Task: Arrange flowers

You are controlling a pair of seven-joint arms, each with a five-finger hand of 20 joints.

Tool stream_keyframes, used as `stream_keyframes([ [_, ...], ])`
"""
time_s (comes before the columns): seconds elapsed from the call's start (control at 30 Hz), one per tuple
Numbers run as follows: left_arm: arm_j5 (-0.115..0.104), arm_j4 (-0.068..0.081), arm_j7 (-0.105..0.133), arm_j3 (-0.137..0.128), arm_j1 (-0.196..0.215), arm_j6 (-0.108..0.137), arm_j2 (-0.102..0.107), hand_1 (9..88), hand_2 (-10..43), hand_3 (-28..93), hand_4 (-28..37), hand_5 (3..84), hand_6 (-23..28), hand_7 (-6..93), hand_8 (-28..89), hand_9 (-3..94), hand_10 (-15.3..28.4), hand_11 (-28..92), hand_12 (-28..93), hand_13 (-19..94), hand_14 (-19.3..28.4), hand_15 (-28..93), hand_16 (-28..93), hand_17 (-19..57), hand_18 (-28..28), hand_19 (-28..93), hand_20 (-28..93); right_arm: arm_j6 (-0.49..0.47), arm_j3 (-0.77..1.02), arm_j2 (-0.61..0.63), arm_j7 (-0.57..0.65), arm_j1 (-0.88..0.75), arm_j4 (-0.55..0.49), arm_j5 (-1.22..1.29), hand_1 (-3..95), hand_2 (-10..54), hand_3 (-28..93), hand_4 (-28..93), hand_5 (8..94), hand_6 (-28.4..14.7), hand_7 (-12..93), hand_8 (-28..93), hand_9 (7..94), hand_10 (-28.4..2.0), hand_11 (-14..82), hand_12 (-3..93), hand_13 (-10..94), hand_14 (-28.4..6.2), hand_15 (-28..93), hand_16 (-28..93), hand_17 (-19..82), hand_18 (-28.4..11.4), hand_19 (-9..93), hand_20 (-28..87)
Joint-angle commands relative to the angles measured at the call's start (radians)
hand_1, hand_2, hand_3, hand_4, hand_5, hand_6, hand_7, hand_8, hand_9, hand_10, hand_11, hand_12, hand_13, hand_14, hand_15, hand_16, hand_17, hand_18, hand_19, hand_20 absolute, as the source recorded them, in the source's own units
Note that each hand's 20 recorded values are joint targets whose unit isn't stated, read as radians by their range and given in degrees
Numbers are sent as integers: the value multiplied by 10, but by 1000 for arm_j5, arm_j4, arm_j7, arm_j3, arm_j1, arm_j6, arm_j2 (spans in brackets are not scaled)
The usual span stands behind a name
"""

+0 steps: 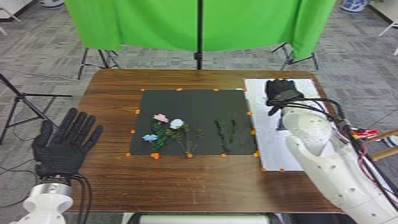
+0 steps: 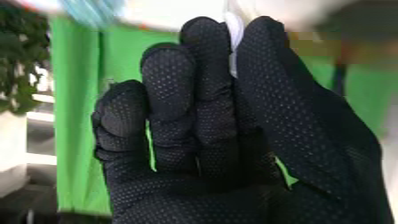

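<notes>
On the left of the table, my left hand (image 1: pixel 64 147) hovers palm up with straight, spread fingers. My right hand (image 1: pixel 282 92) is over the upper part of the white board at the right. Seen from the right wrist, the thumb and fingers of the right hand (image 2: pixel 209 110) pinch a thin white thing (image 2: pixel 234 30); what it is I cannot tell. On the black mat (image 1: pixel 191 107) lie a pink flower (image 1: pixel 161 118), a white flower (image 1: pixel 176 123) and a blue flower (image 1: pixel 150 137), close together at the left. Dark green stems (image 1: pixel 223 136) lie apart from them, toward the mat's right side.
The white board (image 1: pixel 280 157) lies right of the mat, with a small bluish thing (image 1: pixel 282 123) beside my right forearm. Orange tape marks edge the mat. In the right wrist view, a blurred light-blue thing (image 2: pixel 93 9) is beyond the fingers. A green cloth (image 1: pixel 142 25) hangs behind the table.
</notes>
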Motion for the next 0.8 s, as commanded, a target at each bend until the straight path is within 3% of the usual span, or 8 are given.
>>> stream_keyframes([
  [0.03,13,16,-34,2,-6,-7,-17,248,131,714,-283,436,81,111,-77,378,144,149,136,287,146,316,-21,-39,147,285,167,-48,-93,-96,-92,34,-117,-31,621,-95,674,-283,740,-2,353,90,851,-97,143,487,685,-86,534,475,348,-221,822,439],
  [0.13,17,12,-36,2,-6,16,-14,249,131,715,-283,436,82,111,-77,375,143,149,135,286,144,315,-22,-38,146,281,166,-54,-150,-114,-91,38,-125,-30,610,-95,687,-283,736,1,353,105,847,-93,145,485,684,-88,536,474,349,-224,827,435],
  [0.2,-3,11,-32,6,-8,32,-11,248,131,717,-283,436,82,111,-77,374,143,150,134,285,144,315,-22,-37,145,280,166,-79,-172,-127,-87,32,-127,-26,604,-95,693,-283,732,3,356,112,845,-92,146,485,684,-87,538,473,349,-225,830,432],
  [0.37,5,14,-50,6,-13,38,-10,245,129,722,-283,437,82,111,-77,372,143,152,132,284,143,316,-24,-37,143,278,168,-139,-220,-179,-20,18,-132,-2,601,-95,693,-283,726,4,358,119,841,-91,147,483,683,-87,541,470,351,-227,837,429],
  [0.6,-3,12,-64,6,-18,56,-8,244,129,724,-283,439,83,112,-78,370,142,154,129,281,141,318,-27,-35,140,273,169,-127,-254,-230,13,18,-134,-9,601,-95,695,-283,726,0,356,127,838,-95,148,477,680,-89,547,466,354,-233,847,421],
  [0.7,-11,9,-74,9,-18,88,-9,245,130,723,-283,440,83,112,-78,369,142,156,128,280,140,320,-28,-35,140,272,170,-106,-263,-232,30,12,-139,-11,601,-95,693,-283,726,-1,354,128,837,-97,149,477,679,-91,550,465,352,-236,850,419],
  [0.8,-20,9,-71,9,-13,94,-10,245,130,724,-283,439,83,112,-79,369,143,158,127,280,139,321,-29,-35,140,272,171,-105,-268,-237,28,5,-148,-10,599,-95,693,-283,726,-4,348,125,836,-98,146,469,678,-94,552,461,351,-237,852,417],
])
